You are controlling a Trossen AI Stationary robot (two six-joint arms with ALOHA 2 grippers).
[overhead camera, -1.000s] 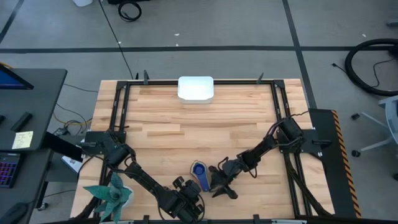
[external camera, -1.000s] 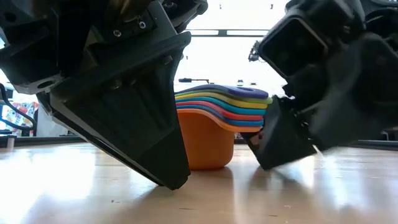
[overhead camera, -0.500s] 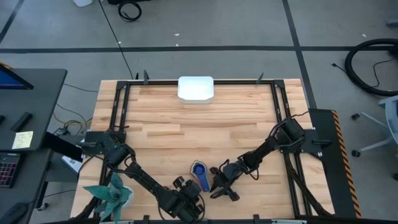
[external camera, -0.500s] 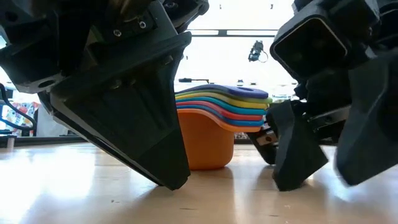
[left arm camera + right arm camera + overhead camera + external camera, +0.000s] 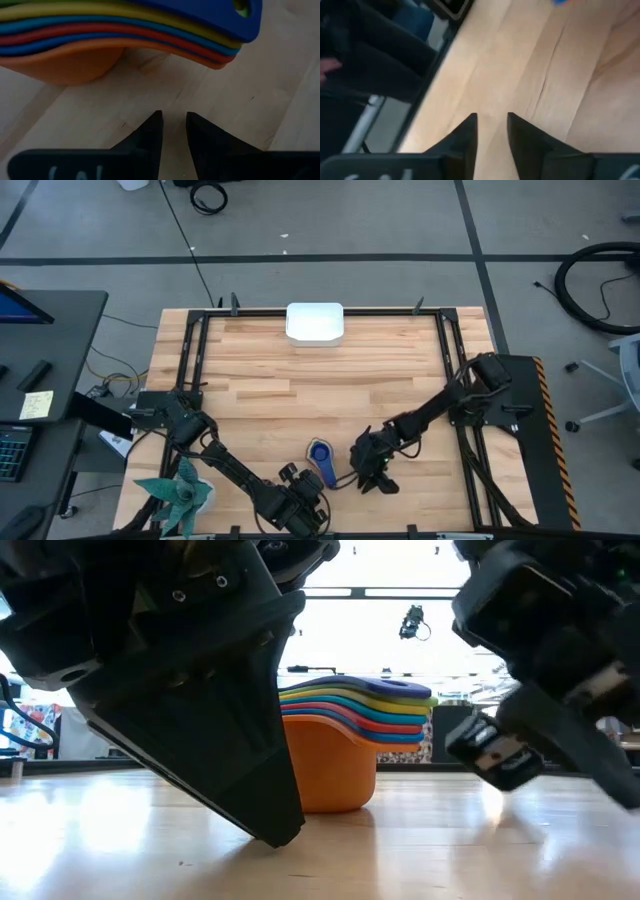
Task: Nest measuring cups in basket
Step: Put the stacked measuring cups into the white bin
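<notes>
Cups (image 5: 320, 452) sit nested on the surface, far from the basket (image 5: 315, 321); right tool (image 5: 381, 477), now narrowed and empty, has swung away from them; left tool (image 5: 173, 131) narrow, empty.

Measuring cups (image 5: 350, 745) are a rainbow stack: orange at the bottom, then light blue, red, more blue, yellow, green, dark blue on top. Basket (image 5: 315, 322) by the far edge is plain white, worktop (image 5: 300, 400) pale wood planks, both arms black.
</notes>
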